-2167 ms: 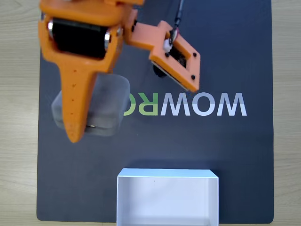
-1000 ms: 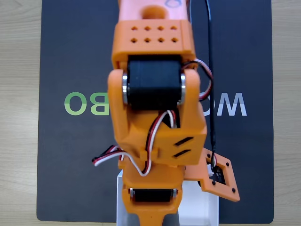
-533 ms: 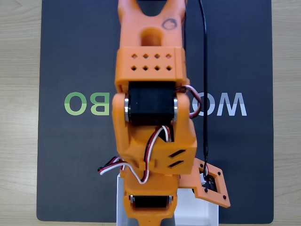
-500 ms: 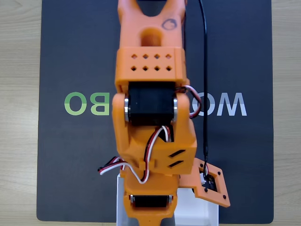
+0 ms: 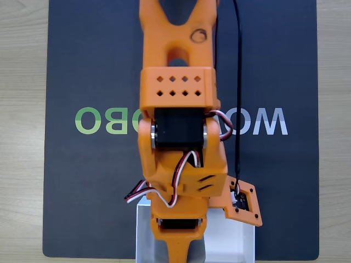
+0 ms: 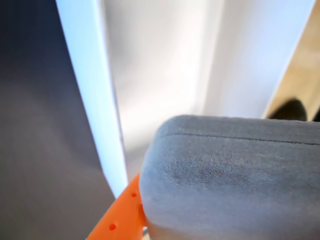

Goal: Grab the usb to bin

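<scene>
Grey usb point(image 6: 230, 180) gripped in claw point(image 6: 145, 220), orange finger against its edge | hangs above white bin point(image 6: 95, 100) interior, not released | fixed view: arm covers bin point(image 5: 241, 241) centre on dark mat point(image 5: 82, 192) | held low, between the walls.

Matte, felt-like grey usb point(image 6: 225, 185); smooth white bin point(image 6: 95, 90)

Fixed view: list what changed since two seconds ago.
The orange arm swung from the black mat's upper left to over the shallow white box, carrying the matte grey block off the mat. Box and mat stayed put.
</scene>
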Action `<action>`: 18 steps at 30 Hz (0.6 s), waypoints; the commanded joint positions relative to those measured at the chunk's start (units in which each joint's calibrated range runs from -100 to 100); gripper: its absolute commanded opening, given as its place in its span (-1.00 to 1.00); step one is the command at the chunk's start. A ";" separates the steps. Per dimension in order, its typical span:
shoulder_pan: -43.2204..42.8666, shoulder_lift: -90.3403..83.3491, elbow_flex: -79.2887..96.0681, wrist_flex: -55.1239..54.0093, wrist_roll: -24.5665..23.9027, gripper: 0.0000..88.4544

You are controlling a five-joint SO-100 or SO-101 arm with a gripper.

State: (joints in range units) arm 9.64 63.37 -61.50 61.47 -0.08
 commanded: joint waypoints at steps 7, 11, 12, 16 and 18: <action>-0.80 -6.35 -0.92 -0.75 0.13 -0.35; -0.71 -6.35 -1.01 -0.75 0.13 -0.25; -0.71 -6.35 -1.01 -0.75 0.13 -0.22; -0.97 -6.35 -1.10 -0.75 0.13 -0.09; -1.05 -6.35 -1.10 -0.66 0.13 -0.05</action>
State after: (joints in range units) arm 8.66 61.98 -61.50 61.47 -0.08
